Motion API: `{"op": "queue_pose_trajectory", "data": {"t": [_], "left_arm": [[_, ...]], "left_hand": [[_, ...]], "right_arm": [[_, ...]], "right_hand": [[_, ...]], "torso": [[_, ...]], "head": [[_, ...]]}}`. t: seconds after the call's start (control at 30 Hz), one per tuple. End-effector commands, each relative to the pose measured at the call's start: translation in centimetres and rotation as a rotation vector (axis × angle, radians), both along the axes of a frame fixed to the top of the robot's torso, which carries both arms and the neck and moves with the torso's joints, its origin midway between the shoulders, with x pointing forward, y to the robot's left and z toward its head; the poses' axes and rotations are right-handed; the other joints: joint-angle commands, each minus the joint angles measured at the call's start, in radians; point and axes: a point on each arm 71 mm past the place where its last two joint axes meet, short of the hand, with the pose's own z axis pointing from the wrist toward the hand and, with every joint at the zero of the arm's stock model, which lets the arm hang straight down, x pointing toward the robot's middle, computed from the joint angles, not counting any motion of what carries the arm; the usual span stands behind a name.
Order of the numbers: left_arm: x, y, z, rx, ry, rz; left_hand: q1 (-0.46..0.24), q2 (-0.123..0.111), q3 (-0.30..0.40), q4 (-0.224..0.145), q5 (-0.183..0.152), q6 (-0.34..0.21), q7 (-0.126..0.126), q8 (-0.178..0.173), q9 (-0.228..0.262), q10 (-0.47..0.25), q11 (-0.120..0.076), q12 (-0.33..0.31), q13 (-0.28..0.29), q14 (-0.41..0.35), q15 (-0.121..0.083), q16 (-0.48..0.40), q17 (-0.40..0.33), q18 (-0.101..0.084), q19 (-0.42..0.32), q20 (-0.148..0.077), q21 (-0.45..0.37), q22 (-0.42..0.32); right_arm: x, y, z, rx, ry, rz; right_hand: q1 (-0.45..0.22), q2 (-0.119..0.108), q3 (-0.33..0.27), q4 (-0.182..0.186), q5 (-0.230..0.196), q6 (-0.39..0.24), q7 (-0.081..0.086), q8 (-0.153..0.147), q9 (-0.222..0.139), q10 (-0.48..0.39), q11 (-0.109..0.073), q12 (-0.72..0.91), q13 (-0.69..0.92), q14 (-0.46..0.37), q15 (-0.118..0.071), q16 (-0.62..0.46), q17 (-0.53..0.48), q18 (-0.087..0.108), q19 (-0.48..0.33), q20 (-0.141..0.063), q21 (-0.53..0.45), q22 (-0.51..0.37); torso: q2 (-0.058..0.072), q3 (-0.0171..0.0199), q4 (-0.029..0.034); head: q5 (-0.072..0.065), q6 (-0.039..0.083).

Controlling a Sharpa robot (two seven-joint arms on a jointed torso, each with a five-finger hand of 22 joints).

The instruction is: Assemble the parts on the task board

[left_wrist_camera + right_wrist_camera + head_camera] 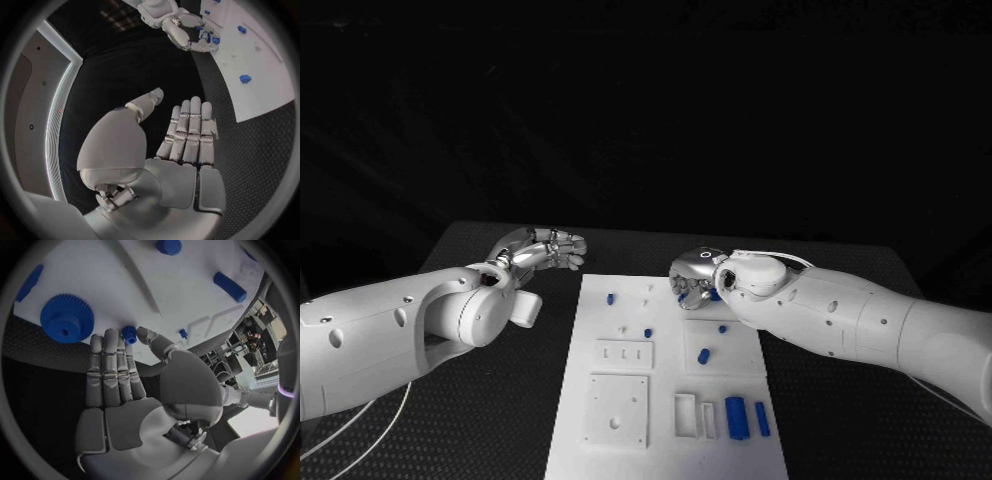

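The white task board [661,440] lies in the middle of the black table. My right hand [697,270] hovers over its far right part, fingers straight. A small blue gear [129,334] sits between the thumb tip and a fingertip, both touching it, so it looks pinched. Beside the fingers a blue gear [67,318] lies on the task board [156,285]. My left hand [545,247] is off the board's far left corner over bare table; my left hand [187,145] is flat, fingers straight, thumb apart, holding nothing.
Loose blue parts lie along the board: a peg [612,298], small pieces [648,332] [723,328] [705,354], and two long bars [736,418] [763,418]. White plates [625,352] [617,408] and a white slot piece [685,415] sit nearer me.
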Motion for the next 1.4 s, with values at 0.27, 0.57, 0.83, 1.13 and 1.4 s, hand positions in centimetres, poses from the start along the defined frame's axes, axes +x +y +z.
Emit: {"op": "queue_pose_trajectory", "data": {"t": [0.27,0.57,0.83,1.13,1.4], "left_arm": [[0.0,-0.2,0.2,0.0,-0.007,-0.006],[0.0,0.0,0.2,0.001,-0.004,-0.004],[0.0,0.0,0.2,0.001,-0.005,-0.003],[0.0,0.1,0.2,0.003,-0.006,0.001],[0.0,0.0,0.2,0.003,-0.006,0.001]], "left_hand": [[-0.006,-0.003,0.007,-0.001,-0.004,-0.008,0.0,-0.004,0.002,-0.013,0.002,-0.007,-0.002,-0.006,0.0,-0.006,0.002,0.011,-0.004,0.005,0.007,0.023],[-0.006,-0.004,0.007,-0.001,-0.005,-0.009,0.0,-0.004,0.002,-0.016,0.002,-0.009,-0.003,-0.005,0.0,-0.006,0.003,0.012,-0.005,0.006,0.008,0.023],[-0.006,-0.004,0.008,-0.001,-0.006,-0.01,0.0,-0.004,0.003,-0.019,0.003,-0.011,-0.004,-0.005,0.0,-0.005,0.003,0.012,-0.005,0.006,0.009,0.023],[-0.006,-0.004,0.008,0.0,-0.007,-0.01,0.0,-0.004,0.003,-0.021,0.004,-0.012,-0.004,-0.004,0.0,-0.005,0.004,0.012,-0.006,0.006,0.01,0.023],[-0.006,-0.005,0.009,0.0,-0.007,-0.012,0.001,-0.005,0.003,-0.023,0.005,-0.013,-0.005,-0.004,-0.001,-0.005,0.004,0.012,-0.006,0.005,0.011,0.023]], "right_arm": [[-0.5,-0.2,-1.3,-0.07,0.019,0.013],[-0.7,-0.2,-1.3,-0.049,-0.043,0.027],[-1.1,0.5,-0.3,0.021,-0.151,0.05],[-1.7,1.4,0.9,0.053,-0.256,0.03],[-2.1,2.8,1.4,0.065,-0.313,0.022]], "right_hand": [[0.044,0.011,0.094,0.001,-0.094,0.047,-0.018,0.018,0.016,0.053,-0.021,0.005,0.02,0.02,-0.023,0.094,0.037,0.017,0.033,-0.024,0.091,0.028],[0.075,0.008,0.135,-0.002,-0.106,0.06,-0.024,0.023,0.03,0.073,-0.029,0.003,0.033,0.013,-0.031,0.151,0.038,0.017,0.029,-0.035,0.159,0.027],[0.084,0.004,0.185,0.0,-0.126,0.088,-0.036,0.033,0.052,0.108,-0.046,0.009,0.057,0.022,-0.049,0.237,0.032,0.017,0.044,-0.058,0.255,0.026],[0.091,-0.02,0.225,0.01,-0.178,0.105,-0.043,0.035,0.064,0.125,-0.053,0.009,0.071,0.023,-0.057,0.282,0.013,0.017,0.05,-0.07,0.302,0.023],[0.093,-0.036,0.247,0.021,-0.194,0.111,-0.046,0.034,0.069,0.131,-0.056,0.007,0.076,0.026,-0.06,0.3,-0.003,0.017,0.056,-0.076,0.321,0.022]], "torso": [[0.004,-0.0014,-0.0016],[0.006,-0.002,-0.0029],[0.006,-0.0036,-0.0025],[0.007,-0.0053,-0.0035],[0.009,-0.005,-0.0016]], "head": [[0.001,0.002],[0.003,0.005],[0.002,0.014],[0.008,0.027],[0.01,0.034]]}}
